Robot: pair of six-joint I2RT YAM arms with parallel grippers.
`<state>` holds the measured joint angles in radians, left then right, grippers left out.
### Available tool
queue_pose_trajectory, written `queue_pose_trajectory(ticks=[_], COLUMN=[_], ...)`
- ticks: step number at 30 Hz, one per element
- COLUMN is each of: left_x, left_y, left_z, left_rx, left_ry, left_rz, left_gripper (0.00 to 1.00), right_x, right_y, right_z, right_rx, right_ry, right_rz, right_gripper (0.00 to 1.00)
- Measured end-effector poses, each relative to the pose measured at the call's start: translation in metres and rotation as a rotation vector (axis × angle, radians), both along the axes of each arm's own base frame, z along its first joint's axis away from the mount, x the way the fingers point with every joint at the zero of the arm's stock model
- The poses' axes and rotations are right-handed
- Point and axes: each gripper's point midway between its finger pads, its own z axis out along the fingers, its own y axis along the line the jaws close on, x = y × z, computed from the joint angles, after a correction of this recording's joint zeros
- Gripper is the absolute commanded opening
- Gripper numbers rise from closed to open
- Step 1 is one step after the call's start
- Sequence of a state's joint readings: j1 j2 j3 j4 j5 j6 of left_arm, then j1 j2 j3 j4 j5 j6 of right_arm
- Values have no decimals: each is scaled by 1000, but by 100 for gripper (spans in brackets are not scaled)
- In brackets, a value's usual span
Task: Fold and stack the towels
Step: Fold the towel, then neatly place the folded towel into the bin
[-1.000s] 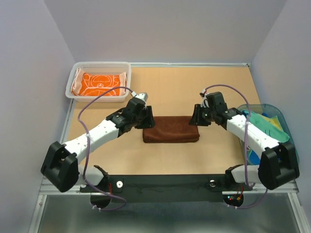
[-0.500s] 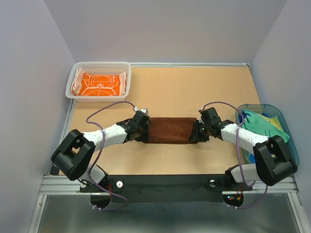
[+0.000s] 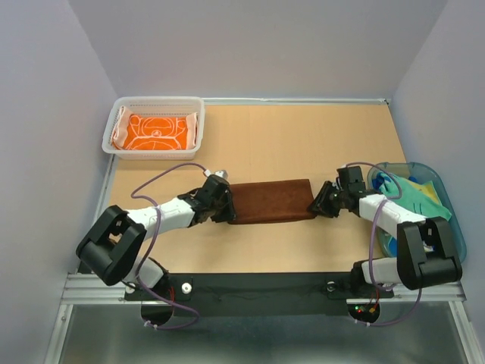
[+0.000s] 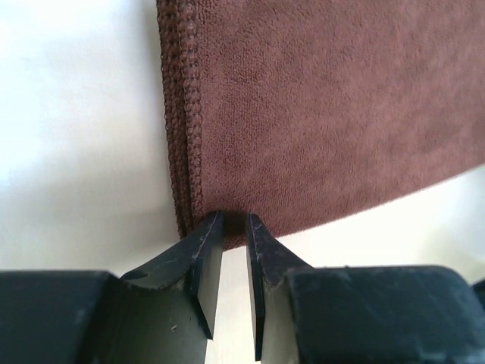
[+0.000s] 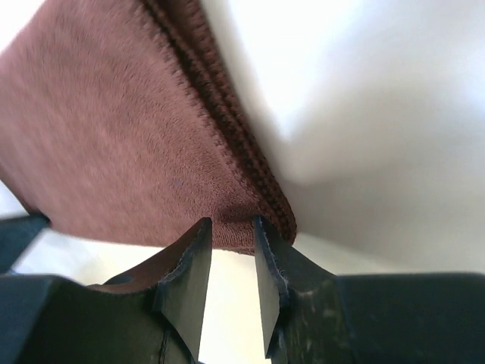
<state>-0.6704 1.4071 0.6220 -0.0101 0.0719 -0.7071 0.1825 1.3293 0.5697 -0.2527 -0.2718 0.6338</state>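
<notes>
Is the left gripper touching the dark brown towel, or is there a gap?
Touching. The left wrist view shows the left gripper pinching the near edge of the dark brown towel by its corner, cloth between the tips.

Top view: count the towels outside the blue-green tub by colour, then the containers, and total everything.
Orange patterned towel: 1
Dark brown towel: 1
White basket: 1
Blue-green tub: 1
Total: 4
</notes>
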Motion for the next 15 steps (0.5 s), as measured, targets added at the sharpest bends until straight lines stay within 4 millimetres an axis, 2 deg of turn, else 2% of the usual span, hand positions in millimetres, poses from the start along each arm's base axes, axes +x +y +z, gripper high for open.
queue_pose_trajectory(ticks=[4,6,7,9,12,13,14,15], left_x=[-10,-16,-18,-18,-11,-8,-5,-3], left_y=[-26,-33,-35,-34,-26,-21,-14,-9], left_z=[3,5,8,16,39,46,53,55], left_rx=[-32,-48,-54,-65,-83,-81,-71,-63], left_ry=[18,22,22,9,-53,-77,-103,-112], left_rz=[-53,-66,-69,-55,-16,0,13,24], left_gripper=[39,43,48,56,63,64,75,75], right_x=[12,16,18,21,23,25,27,27], right_y=[-17,-20,-21,-22,-21,-19,-16,-11], right_z=[3,6,9,17,38,47,55,59], right_rx=[-11,-23,-29,-43,-58,-63,-75,-79], right_ry=[-12,-27,-37,-71,-143,-176,-204,-222], right_rz=[-60,-52,-43,-22,15,33,52,79], right_gripper=[37,38,39,45,54,61,63,66])
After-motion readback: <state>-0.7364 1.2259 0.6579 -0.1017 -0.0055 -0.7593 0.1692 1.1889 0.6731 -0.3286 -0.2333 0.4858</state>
